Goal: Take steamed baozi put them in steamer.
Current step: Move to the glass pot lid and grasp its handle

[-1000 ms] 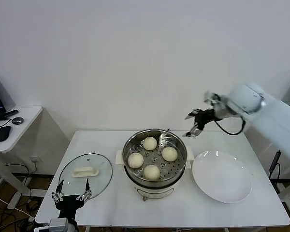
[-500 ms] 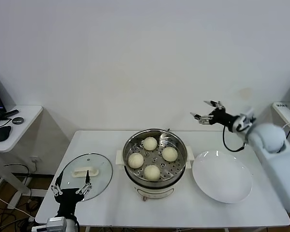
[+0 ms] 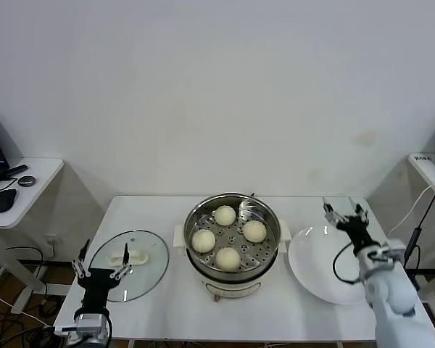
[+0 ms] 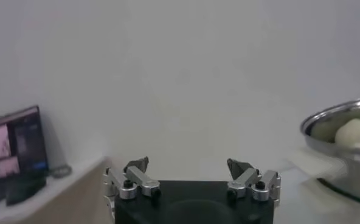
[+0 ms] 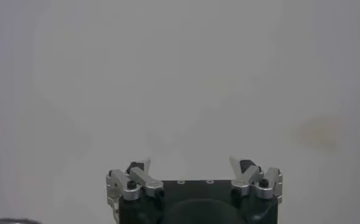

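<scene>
While both arms hang back at the table's near corners, all 4 baozi already sit in the steamer, which stands at the middle of the table. They lie spread in a loose ring on the perforated tray, each apart from the others, probably so steam could reach every side. Being round, they have no long axis to speak of; each rests domed side up. The plate beside the steamer on the right is bare, so I'd judge the loading done. The lid lies flat on the left, handle up, clear of the pot, likely waiting to go on. The left gripper points forward just in front of the lid, fingers spread and holding nothing. The right gripper hovers over the plate's far edge, also spread wide and empty. Both wrist views show the same parted fingers with only wall between them.
</scene>
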You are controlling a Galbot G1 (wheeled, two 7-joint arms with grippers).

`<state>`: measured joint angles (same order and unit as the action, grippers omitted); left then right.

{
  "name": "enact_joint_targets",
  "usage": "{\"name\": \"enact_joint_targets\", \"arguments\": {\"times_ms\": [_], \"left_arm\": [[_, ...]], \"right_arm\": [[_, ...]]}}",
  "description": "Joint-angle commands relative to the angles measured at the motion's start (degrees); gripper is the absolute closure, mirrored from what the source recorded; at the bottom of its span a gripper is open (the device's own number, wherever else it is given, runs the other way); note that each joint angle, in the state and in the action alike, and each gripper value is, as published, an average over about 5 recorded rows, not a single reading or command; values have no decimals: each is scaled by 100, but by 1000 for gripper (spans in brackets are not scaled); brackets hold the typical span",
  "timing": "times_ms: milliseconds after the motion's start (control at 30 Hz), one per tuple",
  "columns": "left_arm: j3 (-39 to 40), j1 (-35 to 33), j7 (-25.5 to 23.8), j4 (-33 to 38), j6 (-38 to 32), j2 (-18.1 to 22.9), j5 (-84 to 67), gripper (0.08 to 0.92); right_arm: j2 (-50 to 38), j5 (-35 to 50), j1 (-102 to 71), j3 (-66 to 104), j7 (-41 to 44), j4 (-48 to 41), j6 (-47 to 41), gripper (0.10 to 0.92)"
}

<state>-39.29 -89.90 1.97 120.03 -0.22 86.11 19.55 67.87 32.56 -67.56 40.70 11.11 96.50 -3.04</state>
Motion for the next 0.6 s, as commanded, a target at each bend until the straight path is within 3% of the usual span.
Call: {"name": "enact_joint_targets", "arguments": {"times_ms": [33,167,267,433,600], "left_arm": [[-150,562,333,-826,-585,-297,3596,177],[155,665,1431,-1509,-719,-758,5714,177],[332,709,1926,-1992,-734,-1185,6347,177],[448,715,1647,-2557,-511,-1777,6652,177],[389,635,1470,-2740,-305,-1741,6684,177]], "right_arm": [[815,-334,-1495,634,-428,502,320,203],[907,-434,-1508,626,-402,533,362,203],[930,-423,-1526,626,-406,608,342,203],[904,-431,-1591,638,-392,656,332,203],[981,-440,-1628,605,-345,634,343,203]]}}
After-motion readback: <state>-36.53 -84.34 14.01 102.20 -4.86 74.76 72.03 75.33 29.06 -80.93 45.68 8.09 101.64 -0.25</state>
